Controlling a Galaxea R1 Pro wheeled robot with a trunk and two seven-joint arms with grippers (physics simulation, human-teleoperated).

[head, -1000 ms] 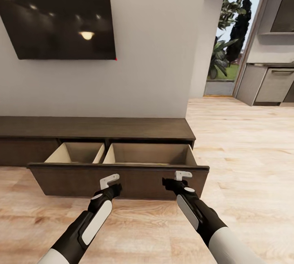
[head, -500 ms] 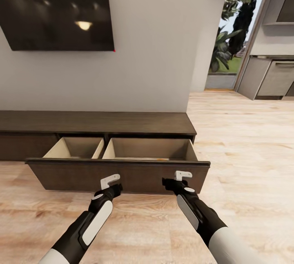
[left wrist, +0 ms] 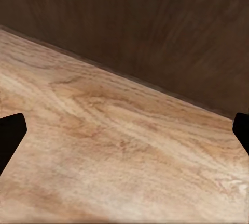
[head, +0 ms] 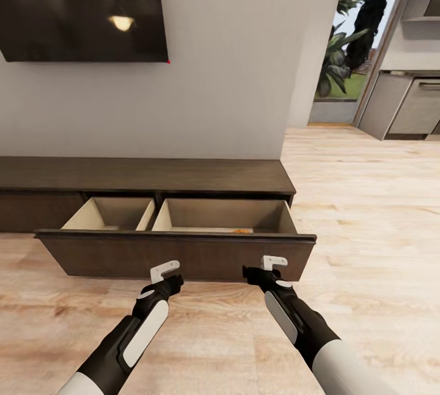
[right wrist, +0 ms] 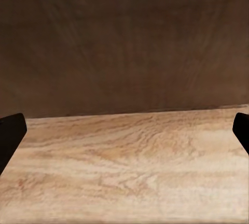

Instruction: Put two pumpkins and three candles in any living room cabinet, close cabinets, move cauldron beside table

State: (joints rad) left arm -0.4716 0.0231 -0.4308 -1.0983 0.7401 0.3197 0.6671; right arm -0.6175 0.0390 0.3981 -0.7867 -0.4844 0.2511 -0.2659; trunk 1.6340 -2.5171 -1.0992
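Cabinet running long and low along the wall, long axis left to right in the head view, left end cut off by the picture edge. Drawer pulled out toward the robot, front panel facing it, pale insides in two compartments. Most of the drawer floor hidden behind the front panel. A small sliver of orange just above the panel's top edge in the right compartment, near its front; too little showing to tell what it is.

TV on the wall above the cabinet, top and left cut off. Doorway with plants at the far right, grey kitchen units beside it, partly cut off.

Left tool and right tool both held low over the floor, just in front of the drawer front, apart from it. Left wrist view: dark fingertips at the two side edges, spread wide, nothing between them, floor and dark panel ahead. Right wrist view: the same, fingertips at the far edges, spread wide and holding nothing, facing the panel square on.
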